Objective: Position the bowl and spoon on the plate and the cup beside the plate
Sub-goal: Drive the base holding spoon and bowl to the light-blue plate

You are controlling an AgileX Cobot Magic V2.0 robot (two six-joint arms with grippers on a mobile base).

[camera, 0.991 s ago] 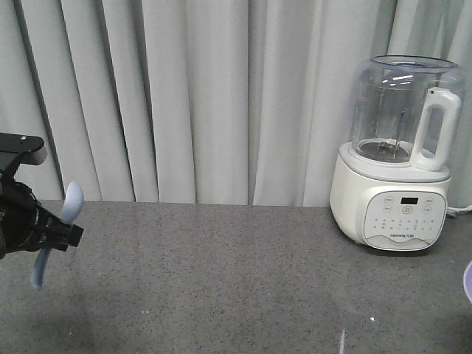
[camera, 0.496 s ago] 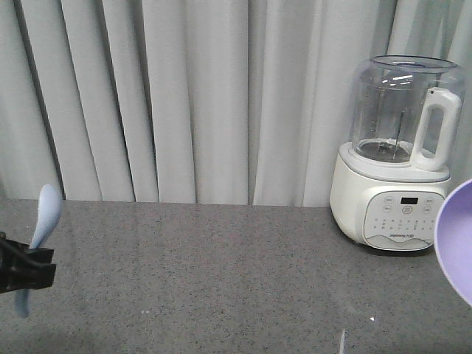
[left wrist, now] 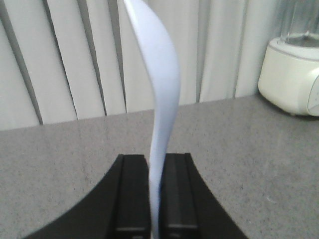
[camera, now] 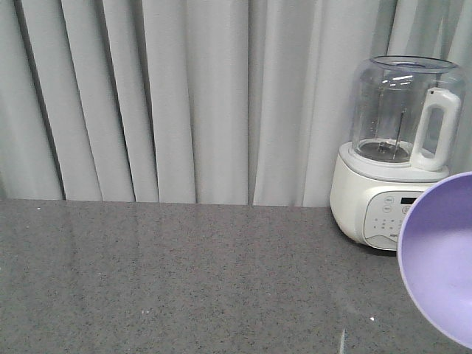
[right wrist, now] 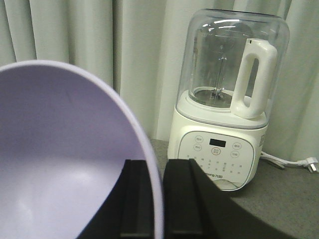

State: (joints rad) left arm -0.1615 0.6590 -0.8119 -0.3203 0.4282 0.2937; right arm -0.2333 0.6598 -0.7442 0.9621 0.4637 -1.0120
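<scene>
The pale blue spoon (left wrist: 160,94) stands upright in the left wrist view, its handle pinched between the black jaws of my left gripper (left wrist: 154,194), which is shut on it. The lavender bowl (right wrist: 60,164) fills the left of the right wrist view, tilted on edge, with my right gripper (right wrist: 158,199) shut on its rim, one finger inside and one outside. In the front view the bowl (camera: 442,265) shows at the right edge, in front of the blender; neither gripper shows there. The plate and the cup are out of view.
A white blender (camera: 394,155) with a clear jar stands at the back right of the grey speckled counter (camera: 206,280); it also shows as the blender (right wrist: 224,104) close behind the bowl. Grey curtains (camera: 184,96) hang behind the counter. A power cord (right wrist: 294,163) lies right of the blender.
The left gripper with the spoon has dropped out of the front view at the left edge. The bowl has risen and moved in from the right edge, now much larger in view.
</scene>
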